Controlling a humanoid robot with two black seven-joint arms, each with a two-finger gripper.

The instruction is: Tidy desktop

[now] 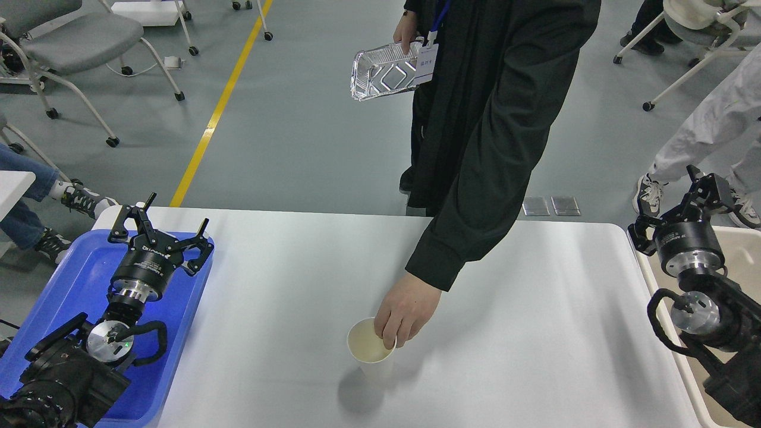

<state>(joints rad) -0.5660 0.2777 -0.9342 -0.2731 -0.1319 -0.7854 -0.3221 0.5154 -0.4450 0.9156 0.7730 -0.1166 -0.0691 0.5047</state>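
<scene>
Person's hand (pixel 406 314) gripping cup (pixel 370 351), desktop (pixel 535 333)

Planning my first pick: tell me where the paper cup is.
In the head view, the paper cup stands upright on the desktop, near its front centre, with a person's hand gripping its rim.

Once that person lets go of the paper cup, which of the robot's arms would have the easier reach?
Probably left: the left gripper hovers open over the blue tray, a bit nearer the paper cup than the right gripper.
</scene>
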